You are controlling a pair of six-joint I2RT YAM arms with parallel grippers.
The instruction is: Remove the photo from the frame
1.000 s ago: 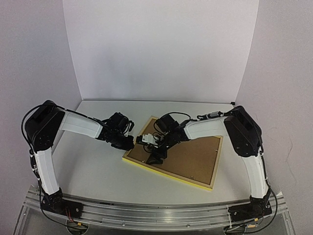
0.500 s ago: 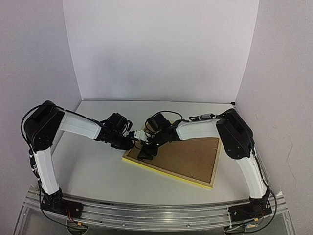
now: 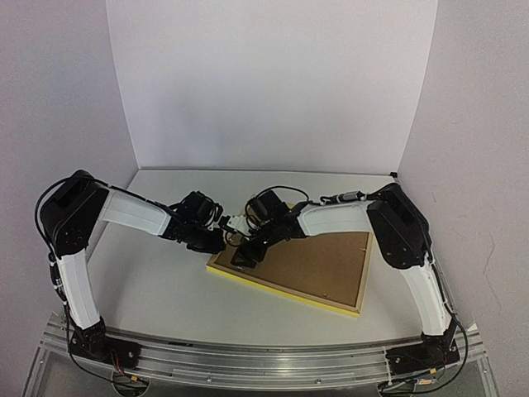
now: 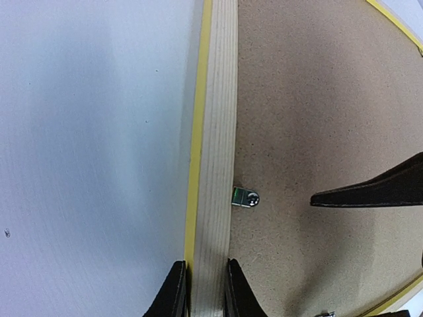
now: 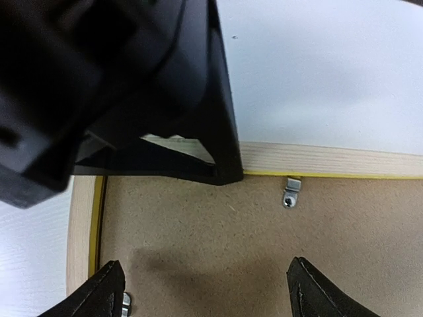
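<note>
The frame (image 3: 281,291) lies face down, its yellow edge and pale wood rail (image 4: 218,132) around a brown backing board (image 3: 318,260). The photo is hidden under that board. My left gripper (image 4: 201,290) is shut on the frame's left rail, one finger outside it and one on the board side. My right gripper (image 5: 205,284) hovers open over the backing board (image 5: 218,224) by the frame's near-left corner, close to the left gripper (image 3: 221,245). A small metal clip (image 5: 291,191) sits at the rail, between the two grippers.
A second clip (image 5: 125,304) shows beside my right gripper's left finger. The white table (image 3: 157,281) spreads left of the frame, with white walls behind and to both sides. The left gripper's black body (image 5: 132,99) fills the upper left of the right wrist view.
My right gripper has moved left across the backing board toward the frame's left corner and the left gripper. Its jaws have narrowed a little. The left gripper has stayed put.
</note>
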